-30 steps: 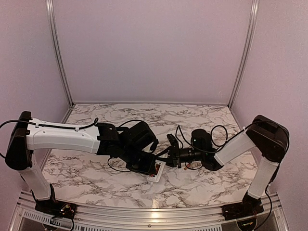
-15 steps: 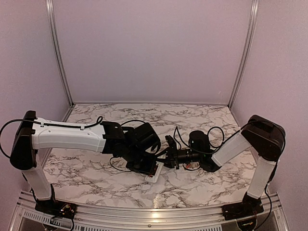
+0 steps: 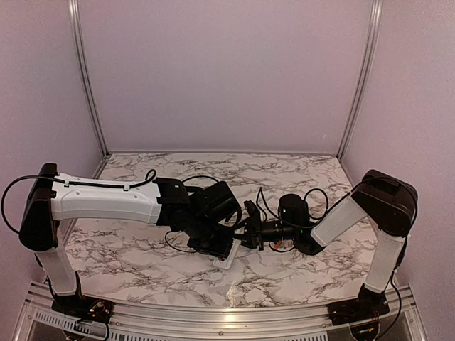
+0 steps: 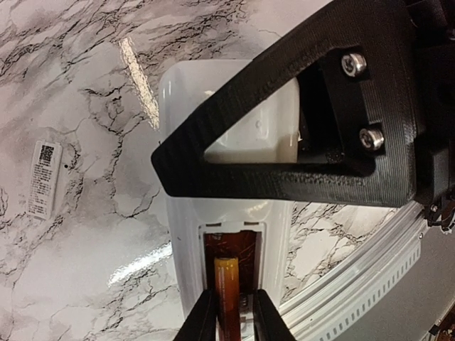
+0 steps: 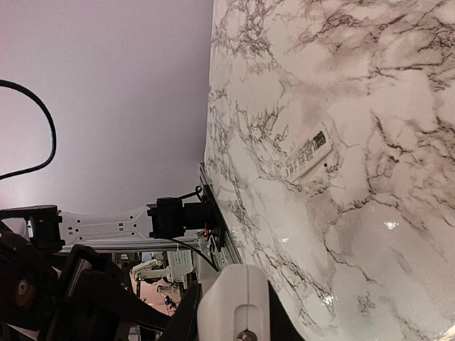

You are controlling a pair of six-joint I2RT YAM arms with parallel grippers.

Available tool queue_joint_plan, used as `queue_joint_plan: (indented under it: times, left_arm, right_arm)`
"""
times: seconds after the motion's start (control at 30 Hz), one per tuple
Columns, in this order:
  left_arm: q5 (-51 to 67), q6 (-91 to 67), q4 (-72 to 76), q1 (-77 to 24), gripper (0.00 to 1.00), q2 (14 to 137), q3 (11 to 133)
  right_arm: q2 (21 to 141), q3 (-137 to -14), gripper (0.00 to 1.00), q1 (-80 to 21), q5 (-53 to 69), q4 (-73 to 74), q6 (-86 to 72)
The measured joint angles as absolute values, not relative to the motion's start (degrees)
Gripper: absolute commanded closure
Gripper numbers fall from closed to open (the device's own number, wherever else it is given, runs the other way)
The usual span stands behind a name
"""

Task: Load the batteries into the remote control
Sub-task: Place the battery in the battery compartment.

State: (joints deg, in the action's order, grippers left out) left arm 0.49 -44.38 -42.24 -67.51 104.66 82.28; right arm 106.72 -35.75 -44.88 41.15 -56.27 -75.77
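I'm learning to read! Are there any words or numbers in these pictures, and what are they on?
On the small white paper sticker lying flat on the marble table: a dark square code and rows of tiny print, all too small to read.
On the white plastic remote control: no writing shows.
Nothing else in view carries words, numbers or signs.

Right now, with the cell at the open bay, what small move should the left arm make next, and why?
Probably ease the left gripper down to seat the battery. The battery is pinched in line with the open bay of the remote control, which the right gripper holds.
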Motion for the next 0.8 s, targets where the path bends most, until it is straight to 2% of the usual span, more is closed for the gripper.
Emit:
queue_joint_plan:
  times: [0.4, 0.6, 0.8]
  left_arm:
    - [-0.10, -44.27, -42.57, -67.48, 0.76, 104.81, 82.96]
    - [-0.54, -43.42, -42.52, -67.37, 0.69, 104.53, 83.40]
    - [-3.88, -42.63, -44.45, -66.96, 0.70, 103.31, 83.40]
  right_arm:
    - [106.72, -35.75, 1.00, -44.88, 40.86, -56.69, -76.29]
    - [106.72, -35.75, 1.00, -44.88, 40.82, -57.43, -76.44]
    - [106.72, -35.75, 1.00, -44.95, 42.39, -58.24, -76.55]
